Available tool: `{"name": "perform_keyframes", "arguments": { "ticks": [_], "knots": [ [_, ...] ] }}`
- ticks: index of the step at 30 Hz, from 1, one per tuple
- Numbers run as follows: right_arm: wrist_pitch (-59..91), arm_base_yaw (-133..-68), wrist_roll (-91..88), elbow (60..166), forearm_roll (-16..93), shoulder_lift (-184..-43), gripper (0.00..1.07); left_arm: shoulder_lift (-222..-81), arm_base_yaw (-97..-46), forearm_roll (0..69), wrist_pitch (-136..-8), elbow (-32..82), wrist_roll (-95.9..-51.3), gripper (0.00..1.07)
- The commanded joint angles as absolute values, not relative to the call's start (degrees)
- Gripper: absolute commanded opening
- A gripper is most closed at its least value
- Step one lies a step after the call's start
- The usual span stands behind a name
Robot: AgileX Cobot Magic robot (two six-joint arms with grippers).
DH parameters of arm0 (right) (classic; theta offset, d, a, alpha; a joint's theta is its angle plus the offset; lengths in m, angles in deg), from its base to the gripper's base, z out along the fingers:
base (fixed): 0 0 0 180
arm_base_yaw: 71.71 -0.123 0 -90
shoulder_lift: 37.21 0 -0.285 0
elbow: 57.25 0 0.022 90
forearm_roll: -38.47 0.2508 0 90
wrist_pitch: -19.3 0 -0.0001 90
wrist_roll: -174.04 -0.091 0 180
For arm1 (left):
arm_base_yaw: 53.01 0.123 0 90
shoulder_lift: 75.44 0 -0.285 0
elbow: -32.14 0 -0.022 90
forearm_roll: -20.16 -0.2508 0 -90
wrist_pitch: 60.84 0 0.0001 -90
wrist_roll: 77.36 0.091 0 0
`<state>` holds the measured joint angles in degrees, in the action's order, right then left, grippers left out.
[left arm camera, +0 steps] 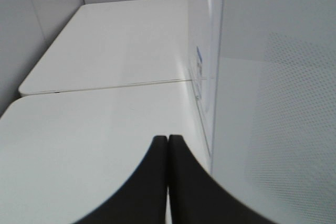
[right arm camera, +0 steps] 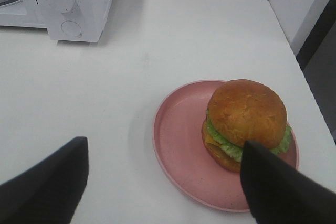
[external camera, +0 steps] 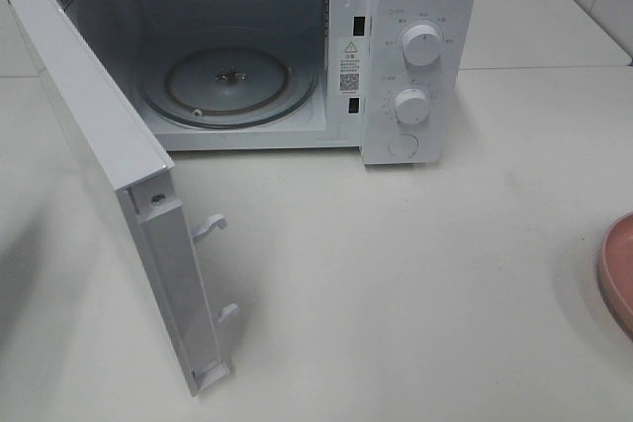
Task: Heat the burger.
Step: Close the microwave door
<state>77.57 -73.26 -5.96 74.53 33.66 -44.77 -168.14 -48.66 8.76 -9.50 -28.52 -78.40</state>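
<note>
The burger [right arm camera: 245, 121], with a golden-brown bun and green lettuce, sits on a round pink plate [right arm camera: 178, 140] in the right wrist view. My right gripper [right arm camera: 164, 148] hovers open just short of the plate; one dark finger overlaps the burger's near side and nothing is held. In the high view only the plate's rim [external camera: 621, 269] shows at the right edge, and neither the burger nor any gripper appears. My left gripper [left arm camera: 167, 140] is shut and empty, low over the white table beside the microwave door [left arm camera: 273, 103].
The white microwave [external camera: 415, 56] stands at the back with its door [external camera: 109, 145] swung wide to the left, latch hooks pointing right. Its glass turntable [external camera: 229, 81] is bare. White table [external camera: 396, 294] stretches between the microwave and the plate. The table's right edge lies close to the plate.
</note>
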Motion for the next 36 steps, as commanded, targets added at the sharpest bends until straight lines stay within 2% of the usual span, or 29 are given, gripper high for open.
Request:
{"name": "perform_keyframes", "arguments": {
  "ticks": [1, 7, 11, 17, 19, 20, 22, 23, 24, 26, 29, 31, 34, 36],
  "knots": [
    [76.94, -73.14, -5.96, 74.41, 33.83, -43.28, 0.76, -171.17, -48.48, 2.51, -4.98, -28.52, -80.92, 0.00],
    [76.94, -73.14, -5.96, 74.41, 33.83, -43.28, 0.76, -174.78, -48.48, -1.38, -2.23, -27.84, -81.49, 0.00],
    [76.94, -73.14, -5.96, 74.41, 33.83, -43.28, 0.76, -177.36, -48.48, -7.80, -2.17, -25.37, -85.16, 0.00],
    [76.94, -73.14, -5.96, 74.41, 33.83, -43.28, 0.76, -178.91, -49.23, -8.09, -1.25, -24.80, -86.19, 0.00],
    [76.94, -73.14, -5.96, 74.41, 33.83, -43.28, 0.76, -179.59, -51.18, -7.68, -1.25, -24.40, -86.19, 0.00],
    [76.94, -73.14, -5.96, 74.41, 33.83, -43.28, 0.76, -180.57, -53.70, -6.42, -1.43, -23.82, -85.67, 0.00],
    [76.94, -73.14, -5.96, 74.41, 33.83, -43.28, 0.76, -181.03, -54.73, -5.16, -1.31, -23.77, -85.21, 0.00],
    [76.94, -73.14, -5.96, 74.41, 33.83, -43.28, 0.76, -181.83, -57.42, -1.10, -1.25, -23.77, -83.78, 0.00],
    [76.94, -73.14, -5.96, 74.41, 33.83, -43.28, 0.76, -181.83, -57.42, -1.10, -1.25, -23.77, -83.78, 0.00],
    [76.94, -73.14, -5.96, 74.41, 33.83, -43.28, 0.76, -183.43, -62.01, 1.94, -0.97, -23.25, -81.60, 0.00],
    [76.94, -73.14, -5.96, 74.41, 33.83, -43.28, 0.76, -184.12, -63.04, 2.06, -0.91, -22.85, -81.66, 0.00],
    [76.94, -73.14, -5.96, 74.41, 33.83, -43.28, 0.76, -186.81, -66.82, 3.49, -0.97, -20.62, -81.89, 0.00],
    [76.94, -73.14, -5.96, 74.41, 33.83, -43.28, 0.76, -187.39, -67.85, 4.18, -1.08, -20.10, -81.89, 0.00],
    [76.94, -73.14, -5.96, 74.41, 33.83, -43.28, 0.76, -188.88, -70.49, 6.18, -1.37, -18.04, -81.89, 0.00]
  ]
}}
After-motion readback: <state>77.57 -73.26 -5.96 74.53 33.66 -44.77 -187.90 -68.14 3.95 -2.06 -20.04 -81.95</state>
